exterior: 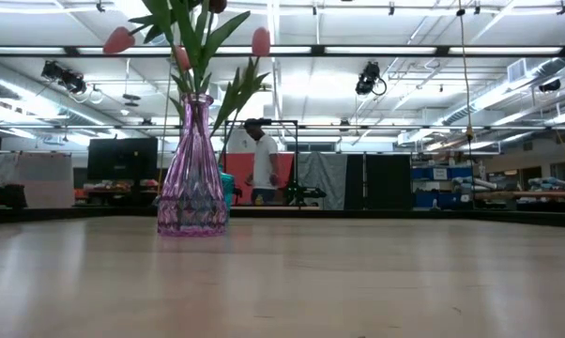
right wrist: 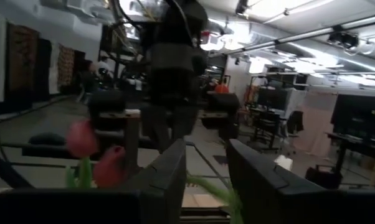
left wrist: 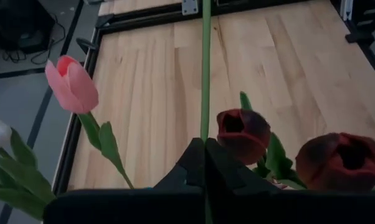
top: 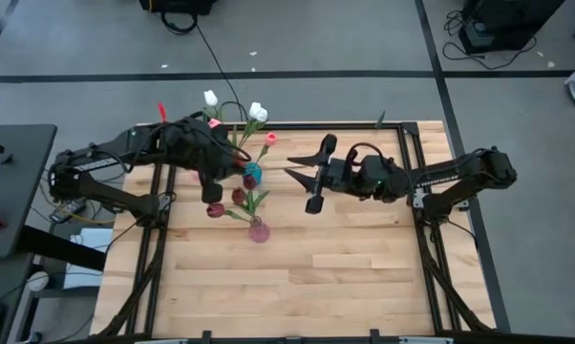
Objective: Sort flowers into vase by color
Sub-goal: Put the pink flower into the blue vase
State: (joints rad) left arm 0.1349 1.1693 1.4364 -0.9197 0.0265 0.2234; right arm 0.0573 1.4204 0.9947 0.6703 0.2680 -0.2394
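Note:
My left gripper [top: 211, 196] [left wrist: 205, 142] is above the table's left half, shut on one thin green stem [left wrist: 205, 62] whose head is out of view. Two maroon tulips [left wrist: 243, 134] and a pink tulip [left wrist: 72, 84] stand beside it. A purple glass vase [exterior: 191, 178] [top: 259, 229] stands on its base on the table and holds maroon tulips [exterior: 118, 39]. A teal vase [top: 253, 174] stands farther back, with white tulips [top: 257, 112] above it. My right gripper [top: 295, 166] [right wrist: 206, 168] hovers open to the right of the vases, pointing at them. My left gripper pinches the green stem [left wrist: 205, 127] between its two fingertips. The stem runs on past the fingertips, along their direction, toward my right gripper. It is lifted clear of the wood where it shows.
A dark metal frame [top: 402, 172] borders the wooden table. Bare wood [top: 345, 277] fills the near half and the right side. Cables and grey floor lie beyond the far edge. A person [exterior: 261, 160] stands far back in the room.

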